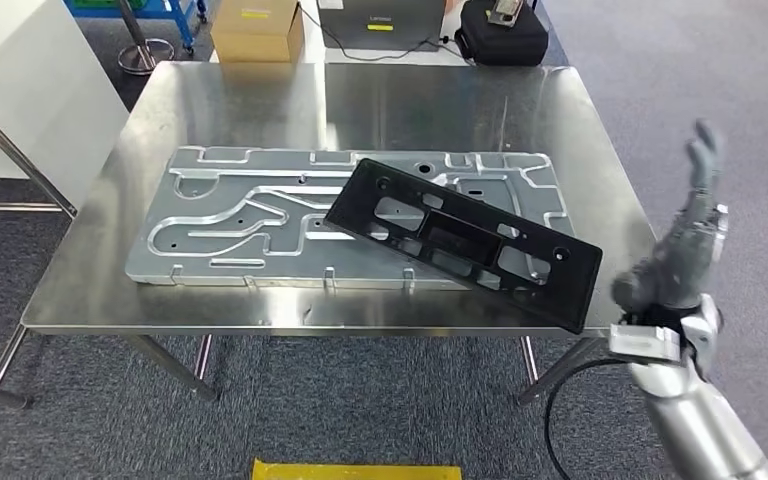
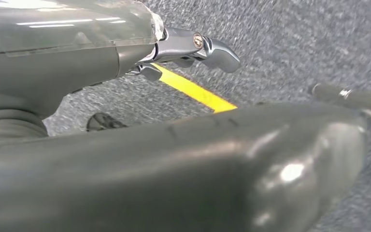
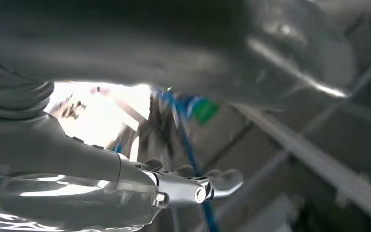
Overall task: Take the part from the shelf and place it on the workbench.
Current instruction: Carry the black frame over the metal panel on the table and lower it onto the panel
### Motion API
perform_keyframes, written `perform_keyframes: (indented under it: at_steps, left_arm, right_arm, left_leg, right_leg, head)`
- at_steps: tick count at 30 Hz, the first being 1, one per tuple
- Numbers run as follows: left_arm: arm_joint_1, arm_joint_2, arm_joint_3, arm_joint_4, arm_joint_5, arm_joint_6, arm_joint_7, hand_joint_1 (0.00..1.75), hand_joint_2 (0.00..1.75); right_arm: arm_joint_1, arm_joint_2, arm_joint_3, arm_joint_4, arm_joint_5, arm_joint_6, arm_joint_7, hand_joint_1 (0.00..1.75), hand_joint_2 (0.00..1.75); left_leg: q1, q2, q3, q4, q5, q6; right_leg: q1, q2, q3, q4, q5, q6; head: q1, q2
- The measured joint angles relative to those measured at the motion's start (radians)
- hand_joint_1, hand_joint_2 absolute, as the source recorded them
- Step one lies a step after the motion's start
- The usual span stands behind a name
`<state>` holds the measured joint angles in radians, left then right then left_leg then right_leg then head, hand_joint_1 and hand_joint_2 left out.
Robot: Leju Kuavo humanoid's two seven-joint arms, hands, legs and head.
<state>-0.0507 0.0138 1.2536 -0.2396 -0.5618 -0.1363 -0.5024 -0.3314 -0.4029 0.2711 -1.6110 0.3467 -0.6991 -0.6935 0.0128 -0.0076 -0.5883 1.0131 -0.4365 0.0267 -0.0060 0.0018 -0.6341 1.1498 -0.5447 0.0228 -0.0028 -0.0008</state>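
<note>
From the head view, the black plastic panel [image 1: 463,240] lies flat on the machined aluminium plate [image 1: 250,215] atop the steel workbench [image 1: 90,270], apart from the right hand [image 1: 675,255], which is raised beside the bench edge, fingers spread, holding nothing. Placement looks done; only withdrawal seems left.

The left wrist view shows the left hand [image 2: 193,46] over grey carpet [image 2: 294,43], grasping nothing.

The right wrist view is blurred; the fingers [image 3: 207,186] appear empty.
</note>
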Motion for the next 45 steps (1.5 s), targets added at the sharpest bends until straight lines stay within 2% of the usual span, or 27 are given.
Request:
perform_keyframes:
  at_steps: [2, 3, 4, 6, 8, 12, 14, 17, 18, 19, 20, 23, 25, 27, 28, 29, 30, 32, 33, 34, 35, 37, 39, 40, 42, 43, 45]
  left_arm:
    - [0.001, -0.003, 0.009, 0.000, 0.004, 0.005, -0.002, 0.00, 0.00]
    - [0.003, -0.005, 0.013, 0.000, 0.006, 0.007, -0.002, 0.00, 0.00]
    - [0.004, -0.007, 0.017, 0.000, 0.007, 0.009, -0.001, 0.00, 0.00]
    - [0.006, -0.012, 0.024, 0.000, 0.007, 0.012, 0.002, 0.00, 0.00]
    - [0.006, -0.016, 0.032, 0.000, 0.004, 0.017, 0.005, 0.00, 0.00]
    - [0.009, -0.021, 0.045, 0.000, -0.001, 0.022, 0.006, 0.00, 0.00]
    - [0.009, -0.022, 0.051, 0.000, -0.001, 0.025, 0.006, 0.00, 0.00]
    - [0.009, -0.024, 0.060, 0.000, 0.000, 0.030, 0.006, 0.00, 0.00]
    - [0.009, -0.025, 0.062, -0.001, 0.001, 0.032, 0.006, 0.00, 0.00]
    - [0.009, -0.026, 0.064, -0.001, 0.001, 0.035, 0.006, 0.00, 0.00]
    - [0.009, -0.027, 0.066, -0.001, 0.000, 0.038, 0.006, 0.00, 0.00]
    - [0.004, -0.028, 0.070, -0.002, -0.008, 0.040, 0.005, 0.00, 0.00]
    - [0.000, -0.030, 0.073, -0.004, -0.013, 0.040, 0.003, 0.00, 0.00]
    - [0.002, -0.032, 0.077, -0.005, -0.016, 0.040, 0.001, 0.00, 0.00]
    - [0.002, -0.034, 0.079, -0.005, -0.017, 0.040, 0.000, 0.00, 0.00]
    - [0.003, -0.035, 0.081, -0.005, -0.017, 0.040, 0.000, 0.00, 0.00]
    - [0.002, -0.037, 0.083, -0.005, -0.018, 0.040, 0.000, 0.00, 0.00]
    - [0.002, -0.040, 0.085, -0.005, -0.020, 0.039, 0.003, 0.00, 0.00]
    - [0.003, -0.042, 0.086, -0.005, -0.022, 0.040, 0.005, 0.00, 0.00]
    - [0.003, -0.043, 0.088, -0.005, -0.023, 0.040, 0.007, 0.00, 0.00]
    - [0.003, -0.044, 0.091, -0.005, -0.024, 0.041, 0.008, 0.00, 0.00]
    - [0.003, -0.047, 0.096, -0.005, -0.025, 0.043, 0.009, 0.00, 0.00]
    - [0.002, -0.051, 0.099, -0.006, -0.027, 0.045, 0.008, 0.00, 0.00]
    - [0.002, -0.052, 0.100, -0.006, -0.029, 0.045, 0.005, 0.00, 0.00]
    - [0.005, -0.055, 0.103, -0.006, -0.032, 0.042, -0.004, 0.00, 0.00]
    - [0.007, -0.056, 0.105, -0.006, -0.034, 0.040, -0.008, 0.00, 0.00]
    - [0.013, -0.059, 0.109, -0.006, -0.034, 0.038, -0.016, 0.00, 0.00]
  right_arm:
    - [0.080, -0.004, -0.096, -0.062, 0.003, 0.001, 0.000, 0.00, 0.00]
    - [0.120, -0.003, -0.140, -0.084, 0.003, 0.002, 0.001, 0.00, 0.00]
    - [0.157, -0.002, -0.186, -0.104, 0.001, 0.003, 0.001, 0.00, 0.00]
    - [0.225, 0.003, -0.273, -0.135, -0.007, 0.001, 0.002, 0.00, 0.00]
    - [0.285, 0.008, -0.353, -0.151, -0.022, 0.000, 0.002, 0.00, 0.00]
    - [0.378, 0.024, -0.476, -0.157, -0.033, 0.001, 0.001, 0.00, 0.00]
    - [0.411, 0.036, -0.520, -0.158, -0.034, 0.007, 0.001, 0.00, 0.00]
    - [0.457, 0.062, -0.586, -0.147, -0.041, 0.005, 0.002, 0.00, 0.00]
    - [0.470, 0.075, -0.607, -0.137, -0.042, 0.003, 0.002, 0.00, 0.00]
    - [0.482, 0.089, -0.628, -0.124, -0.039, 0.002, 0.002, 0.00, 0.00]
    - [0.492, 0.104, -0.649, -0.107, -0.035, 0.001, 0.002, 0.00, 0.00]
    - [0.510, 0.144, -0.709, -0.034, -0.017, 0.004, 0.002, 0.00, 0.00]
    - [0.516, 0.165, -0.749, 0.022, -0.008, 0.013, 0.002, 0.00, 0.00]
    - [0.523, 0.184, -0.785, 0.081, -0.004, 0.021, 0.002, 0.00, 0.00]
    - [0.527, 0.192, -0.803, 0.115, -0.001, 0.025, 0.002, 0.00, 0.00]
    - [0.530, 0.199, -0.819, 0.149, 0.002, 0.029, 0.002, 0.00, 0.00]
    - [0.533, 0.206, -0.834, 0.186, 0.009, 0.033, 0.002, 0.00, 0.00]
    - [0.534, 0.222, -0.860, 0.269, 0.040, 0.046, 0.002, 0.00, 0.00]
    - [0.531, 0.231, -0.873, 0.320, 0.064, 0.051, 0.002, 0.00, 0.00]
    - [0.524, 0.239, -0.888, 0.380, 0.091, 0.055, 0.002, 0.00, 0.00]
    - [0.514, 0.245, -0.905, 0.449, 0.117, 0.056, 0.002, 0.00, 0.00]
    - [0.480, 0.253, -0.946, 0.605, 0.164, 0.044, 0.013, 0.00, 0.00]
    - [0.441, 0.258, -0.990, 0.779, 0.214, 0.028, 0.056, 0.00, 0.00]
    - [0.425, 0.262, -1.007, 0.865, 0.246, 0.028, 0.094, 0.00, 0.00]
    - [0.406, 0.276, -1.023, 1.010, 0.318, 0.070, 0.193, 0.00, 0.00]
    - [0.399, 0.284, -1.025, 1.072, 0.354, 0.102, 0.239, 0.00, 0.00]
    - [0.389, 0.302, -1.024, 1.172, 0.405, 0.165, 0.300, 0.00, 0.00]
  left_leg:
    - [0.000, 0.000, 0.000, 0.000, -0.001, 0.002]
    - [0.000, -0.001, 0.000, 0.001, 0.000, 0.002]
    - [0.000, -0.001, 0.000, 0.002, 0.000, 0.002]
    - [0.000, -0.001, 0.000, 0.006, -0.001, 0.000]
    - [-0.003, -0.002, -0.001, 0.009, -0.002, -0.007]
    - [-0.004, -0.003, -0.004, 0.011, 0.000, -0.028]
    - [-0.004, -0.001, -0.019, 0.056, -0.047, -0.037]
    - [-0.002, 0.002, -0.071, 0.233, -0.175, -0.042]
    - [-0.002, 0.002, -0.073, 0.269, -0.195, -0.042]
    - [-0.003, 0.002, -0.057, 0.270, -0.196, -0.040]
    - [-0.004, 0.002, -0.020, 0.229, -0.181, -0.037]
    - [-0.013, 0.002, 0.122, 0.018, -0.128, -0.017]
    - [-0.020, 0.002, 0.145, -0.028, -0.117, -0.007]
    - [-0.021, 0.004, 0.137, -0.032, -0.094, 0.001]
    - [-0.019, 0.006, 0.130, -0.036, -0.080, 0.006]
    - [-0.017, 0.009, 0.121, -0.041, -0.066, 0.012]
    - [-0.016, 0.012, 0.109, -0.043, -0.053, 0.015]
    - [-0.016, 0.015, 0.080, -0.042, -0.032, 0.019]
    - [-0.017, 0.016, 0.065, -0.040, -0.021, 0.017]
    - [-0.016, 0.017, 0.051, -0.037, -0.011, 0.015]
    - [-0.015, 0.017, 0.036, -0.033, -0.003, 0.012]
    - [-0.013, 0.017, 0.009, -0.021, 0.010, 0.002]
    - [-0.013, 0.017, -0.008, -0.007, 0.020, -0.010]
    - [-0.012, 0.017, -0.011, -0.003, 0.025, -0.017]
    - [-0.009, 0.016, -0.016, -0.003, 0.036, -0.032]
    - [-0.006, 0.015, -0.021, 0.003, 0.028, -0.038]
    - [-0.002, 0.014, -0.044, 0.063, -0.044, -0.047]
  right_leg:
    - [-0.005, 0.000, -0.059, 0.118, -0.050, 0.007]
    - [-0.008, -0.001, -0.073, 0.144, -0.051, 0.009]
    - [-0.010, -0.001, -0.068, 0.131, -0.034, 0.011]
    - [-0.015, -0.002, -0.006, 0.009, 0.030, 0.011]
    - [-0.013, -0.001, 0.049, -0.101, 0.072, 0.007]
    - [-0.009, 0.000, 0.053, -0.127, 0.089, -0.013]
    - [-0.013, -0.003, 0.045, -0.134, 0.101, -0.029]
    - [-0.008, -0.007, 0.021, -0.134, 0.119, -0.040]
    - [-0.006, -0.008, 0.011, -0.133, 0.126, -0.040]
    - [-0.004, -0.008, 0.001, -0.131, 0.133, -0.041]
    - [-0.002, -0.007, -0.009, -0.129, 0.140, -0.040]
    - [0.001, -0.007, -0.027, -0.124, 0.160, -0.032]
    - [-0.001, -0.007, -0.029, -0.127, 0.176, -0.020]
    - [-0.005, -0.006, -0.030, -0.134, 0.189, -0.007]
    - [-0.007, -0.005, -0.034, -0.130, 0.179, -0.002]
    - [-0.008, -0.003, -0.043, -0.111, 0.151, 0.003]
    - [-0.010, -0.002, -0.056, -0.072, 0.103, 0.007]
    - [-0.013, -0.002, -0.087, 0.053, 0.002, 0.017]
    - [-0.016, -0.002, -0.092, 0.109, -0.021, 0.021]
    - [-0.019, -0.002, -0.084, 0.138, -0.020, 0.025]
    - [-0.023, -0.002, -0.059, 0.132, 0.000, 0.028]
    - [-0.031, -0.002, 0.042, 0.023, 0.036, 0.032]
    - [-0.028, 0.001, 0.137, -0.109, 0.025, 0.024]
    - [-0.023, 0.002, 0.159, -0.145, 0.014, 0.016]
    - [-0.016, 0.003, 0.157, -0.157, 0.019, -0.004]
    - [-0.015, 0.001, 0.149, -0.158, 0.027, -0.014]
    - [-0.015, -0.003, 0.127, -0.161, 0.048, -0.034]
  head:
    - [0.000, 0.000]
    - [0.000, 0.000]
    - [0.000, 0.000]
    - [0.000, 0.000]
    - [-0.001, 0.000]
    - [-0.001, 0.000]
    - [-0.003, 0.000]
    - [-0.006, 0.000]
    - [-0.006, 0.000]
    - [-0.006, 0.000]
    - [-0.006, 0.000]
    - [-0.005, 0.000]
    - [-0.005, 0.000]
    - [-0.007, 0.000]
    - [-0.007, 0.000]
    - [-0.006, 0.000]
    - [-0.005, 0.000]
    - [-0.003, 0.000]
    - [-0.003, 0.000]
    - [-0.004, 0.000]
    - [-0.003, 0.000]
    - [-0.003, 0.000]
    - [-0.005, 0.000]
    - [-0.005, 0.000]
    - [-0.006, 0.000]
    - [-0.006, 0.000]
    - [-0.007, 0.000]
